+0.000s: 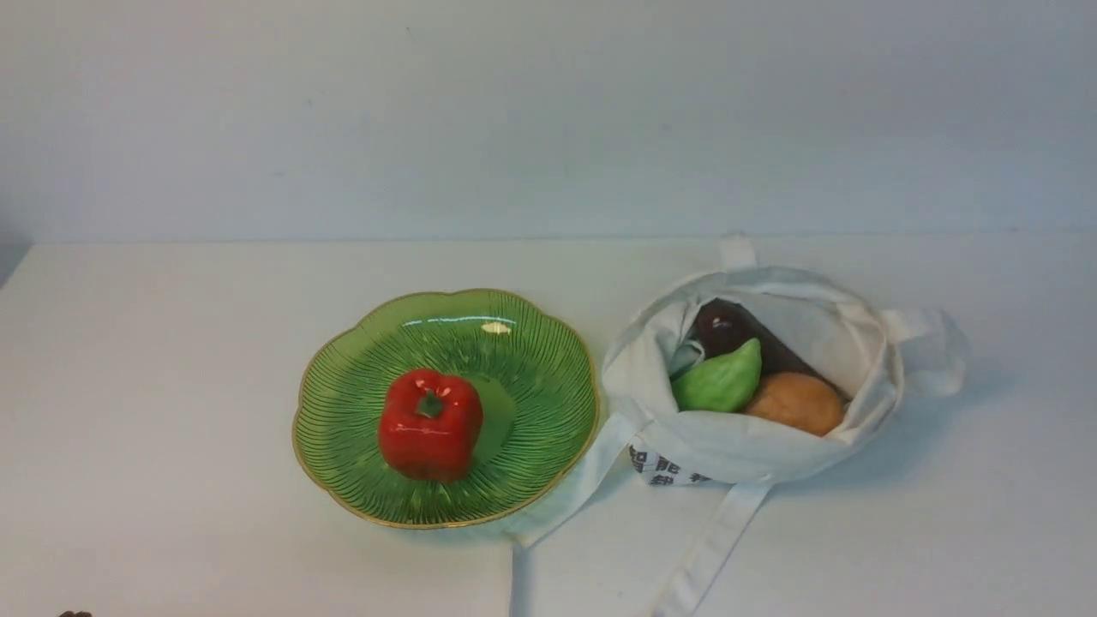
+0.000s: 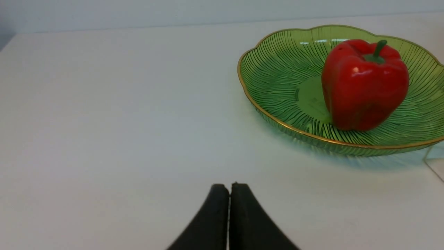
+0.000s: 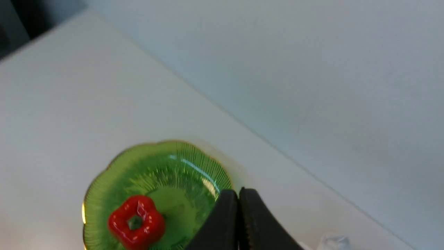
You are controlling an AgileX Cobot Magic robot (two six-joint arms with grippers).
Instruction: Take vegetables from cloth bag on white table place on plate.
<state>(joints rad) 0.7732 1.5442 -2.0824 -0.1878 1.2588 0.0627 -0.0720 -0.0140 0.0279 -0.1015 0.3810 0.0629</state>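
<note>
A glossy red bell pepper point(image 1: 430, 423) stands on the green scalloped plate point(image 1: 531, 360) on the white table point(image 1: 171, 343). To the plate's right the off-white cloth bag point(image 1: 754, 450) lies open, holding a dark purple eggplant point(image 1: 724, 326), a pale green gourd point(image 1: 722, 381) and a tan potato point(image 1: 797, 403). Neither gripper shows in the front view. My left gripper point(image 2: 229, 187) is shut and empty, low over the table short of the plate point(image 2: 277, 69) and pepper point(image 2: 364, 83). My right gripper point(image 3: 238, 193) is shut and empty, high above the plate point(image 3: 187, 163) and pepper point(image 3: 136, 222).
The bag's long straps point(image 1: 711, 548) trail toward the table's front edge, and one point(image 1: 566, 488) lies against the plate's rim. A plain pale wall point(image 1: 548, 111) stands behind the table. The table's left edge shows at the far left.
</note>
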